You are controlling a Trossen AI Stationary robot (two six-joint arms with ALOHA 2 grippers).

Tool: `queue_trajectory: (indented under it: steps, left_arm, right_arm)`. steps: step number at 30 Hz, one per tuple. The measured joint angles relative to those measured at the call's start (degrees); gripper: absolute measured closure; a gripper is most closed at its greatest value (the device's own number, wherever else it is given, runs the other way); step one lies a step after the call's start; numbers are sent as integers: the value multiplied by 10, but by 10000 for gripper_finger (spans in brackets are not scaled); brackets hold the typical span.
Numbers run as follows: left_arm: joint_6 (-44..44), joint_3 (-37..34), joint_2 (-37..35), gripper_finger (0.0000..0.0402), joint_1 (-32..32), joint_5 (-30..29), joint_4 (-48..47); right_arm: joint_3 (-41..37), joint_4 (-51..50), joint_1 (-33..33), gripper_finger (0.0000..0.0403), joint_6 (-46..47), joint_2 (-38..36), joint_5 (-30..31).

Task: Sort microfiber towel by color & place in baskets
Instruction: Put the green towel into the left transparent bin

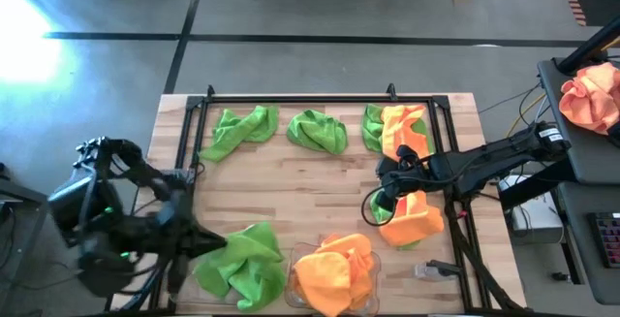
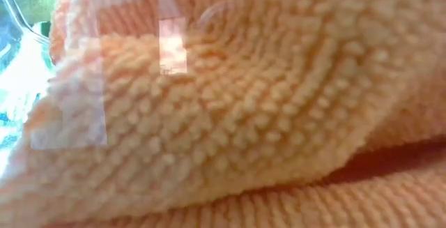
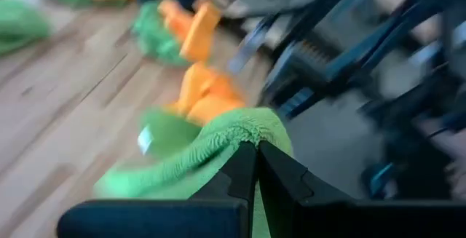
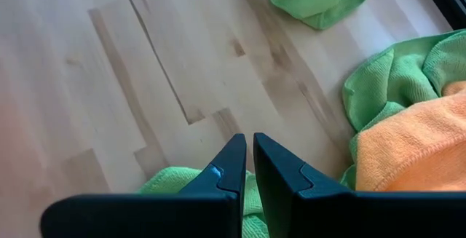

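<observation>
We find the left tool [image 3: 256, 167] at the wooden worktop's [image 1: 291, 186] near-left corner, fingers pressed together on a fuzzy lime-green microfiber towel [image 3: 218, 140]. The right tool [image 4: 248, 167], over the worktop's right side, hovers shut and empty above another green towel [image 4: 171, 178] beside an orange one [image 4: 408, 147]. Orange towels fill one clear plastic basket [image 1: 373, 293] at the near edge.

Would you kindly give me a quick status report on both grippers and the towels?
Left gripper shut on green towel at near-left basket. Right gripper shut and empty above another green towel, mid-right. Orange towel lies beside it.
</observation>
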Motion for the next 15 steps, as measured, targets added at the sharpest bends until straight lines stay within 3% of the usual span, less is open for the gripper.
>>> queue_trajectory:
  steps: [5,11,15]
  left_arm:
    - [-97,15,18,401,-46,-46,-55]
    - [-141,9,34,401,-70,-24,-64]
    - [-148,-1,49,401,-74,25,-63]
  right_arm:
    - [14,0,0,381,-2,0,0]
    - [19,0,0,381,-8,0,0]
    - [19,0,0,381,-8,0,0]
